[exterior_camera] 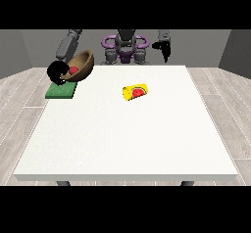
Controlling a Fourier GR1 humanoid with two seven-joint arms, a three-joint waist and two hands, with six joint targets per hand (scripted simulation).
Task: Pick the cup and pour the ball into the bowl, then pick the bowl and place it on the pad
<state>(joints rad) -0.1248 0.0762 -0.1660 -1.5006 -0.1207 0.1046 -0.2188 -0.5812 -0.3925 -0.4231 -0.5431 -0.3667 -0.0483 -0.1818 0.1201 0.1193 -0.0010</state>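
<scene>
Two hands show at the far side of the white table (127, 134). The hand at the view's left (57, 72) is curled round the near rim of a brown bowl (82, 64), which is tilted with its opening turned toward the view's left and hangs just above a green pad (61, 90) at the table's far left corner. Whether the bowl's lower edge touches the pad is hard to tell, since the black hand covers that spot. A red ball (74, 70) sits inside the bowl, partly hidden by the fingers.

A yellow cup (135, 91) lies on its side near the table's middle, well apart from the bowl and pad. A red patch shows on the cup's side facing the camera; the patch looks like a printed watermelon slice.

The hand at the view's right (162, 46) hangs raised beyond the table's far edge, holding nothing; it is too small and dark to tell whether its fingers are spread or curled. The robot's head is cut off by the picture's upper band.
</scene>
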